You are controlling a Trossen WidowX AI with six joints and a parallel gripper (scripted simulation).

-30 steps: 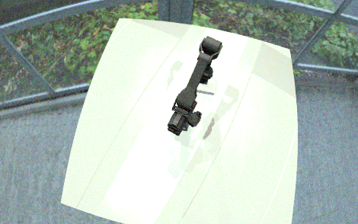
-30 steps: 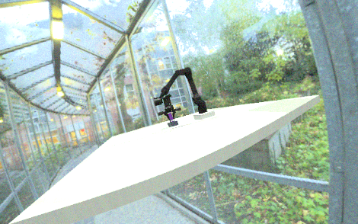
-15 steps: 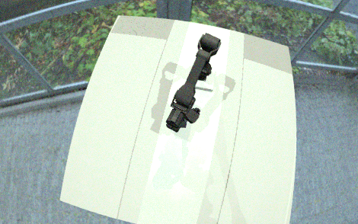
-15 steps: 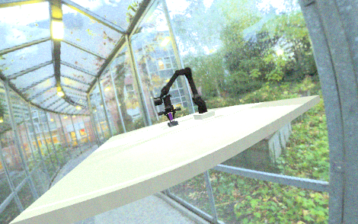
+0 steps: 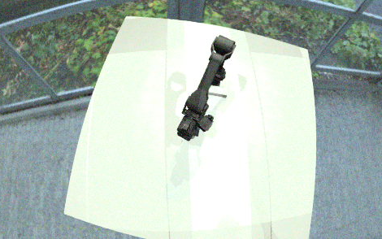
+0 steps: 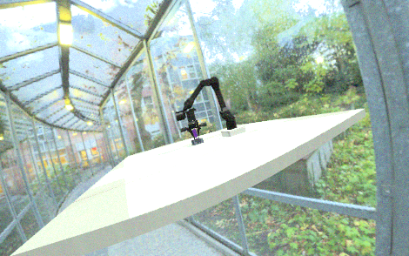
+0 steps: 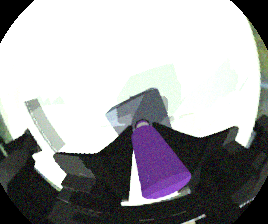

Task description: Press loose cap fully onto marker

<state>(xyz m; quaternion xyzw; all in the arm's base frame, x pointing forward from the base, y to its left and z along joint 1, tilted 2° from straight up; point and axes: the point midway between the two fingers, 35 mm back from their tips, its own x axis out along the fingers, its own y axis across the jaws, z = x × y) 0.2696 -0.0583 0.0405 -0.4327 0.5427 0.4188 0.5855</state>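
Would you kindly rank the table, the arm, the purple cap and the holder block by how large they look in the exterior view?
1. table
2. arm
3. purple cap and holder block: both tiny and look alike in size, so I won't rank them. The gripper is shut on the cap.

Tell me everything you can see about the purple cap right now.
The purple cap is a smooth, plastic-looking tapered piece, wider toward the wrist camera and narrowing away from it. The pincer is shut on it, dark fingers either side. It points down at the dark holder block on the pale table. From outside, the cap shows as a small purple patch just above the block. Whether it is seated on the marker cannot be told.
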